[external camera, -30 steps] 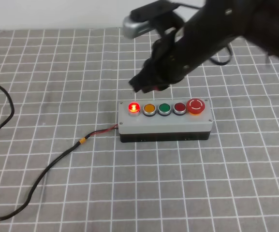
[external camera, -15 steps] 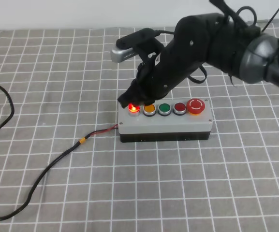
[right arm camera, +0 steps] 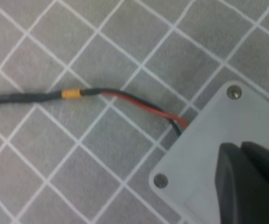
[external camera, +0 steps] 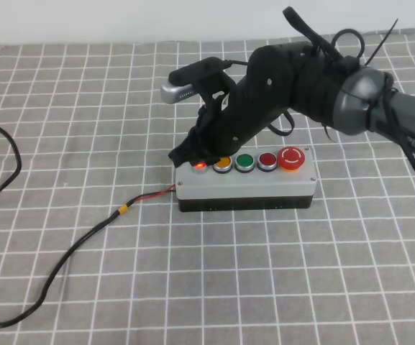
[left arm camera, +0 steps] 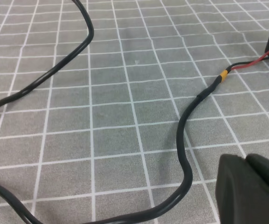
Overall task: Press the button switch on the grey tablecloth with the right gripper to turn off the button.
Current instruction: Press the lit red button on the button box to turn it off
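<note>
Right gripper [external camera: 187, 154] fingers pressed together, empty, tip down on button [external camera: 200, 166] at frame centre-left, likely so closed tip acts as single prod. Button glows red, not off. Button switch [external camera: 244, 181] mid-frame on grey tablecloth [external camera: 85, 108]. Left gripper [left arm camera: 251, 191] idle lower left; state unclear.

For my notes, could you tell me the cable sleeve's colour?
Yellow-orange sleeve, clearest in the right wrist view.
</note>
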Robot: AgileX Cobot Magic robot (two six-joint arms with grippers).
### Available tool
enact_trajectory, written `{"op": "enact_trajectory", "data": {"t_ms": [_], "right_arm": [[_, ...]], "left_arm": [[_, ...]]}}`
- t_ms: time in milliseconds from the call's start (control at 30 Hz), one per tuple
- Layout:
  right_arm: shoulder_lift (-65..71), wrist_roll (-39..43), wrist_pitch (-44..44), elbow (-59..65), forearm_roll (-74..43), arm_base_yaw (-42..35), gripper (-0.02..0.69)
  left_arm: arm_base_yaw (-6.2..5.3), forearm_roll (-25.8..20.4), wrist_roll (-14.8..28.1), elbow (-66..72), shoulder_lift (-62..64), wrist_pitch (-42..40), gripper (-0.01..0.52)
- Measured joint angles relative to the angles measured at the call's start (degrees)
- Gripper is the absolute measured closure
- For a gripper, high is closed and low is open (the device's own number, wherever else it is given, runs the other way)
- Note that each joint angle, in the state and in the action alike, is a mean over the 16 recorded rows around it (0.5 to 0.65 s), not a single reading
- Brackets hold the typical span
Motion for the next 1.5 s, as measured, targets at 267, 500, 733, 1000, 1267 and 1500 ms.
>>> {"op": "enact_trajectory", "data": {"t_ms": [267,500,733,1000,1267,1500], "right_arm": [[0.4,2.7,0.1,-1.3,-1.2,0.0,0.681],[-4.0,4.3,1.1,-3.9,-3.8,0.0,0.681],[-13.3,4.7,5.0,-6.9,-8.6,0.0,0.681],[-26.7,7.0,13.4,-6.2,-17.1,0.0,0.681],[-41.5,12.3,16.2,5.9,-23.1,0.0,0.681],[-56.2,17.4,8.8,26.3,-23.8,0.0,0.681]], "left_arm": [[0.00,0.0,0.0,0.0,0.0,0.0,0.517],[0.00,0.0,0.0,0.0,0.0,0.0,0.517],[0.00,0.0,0.0,0.0,0.0,0.0,0.517],[0.00,0.0,0.0,0.0,0.0,0.0,0.517],[0.00,0.0,0.0,0.0,0.0,0.0,0.517],[0.00,0.1,0.0,0.0,0.0,0.0,0.517]]}}
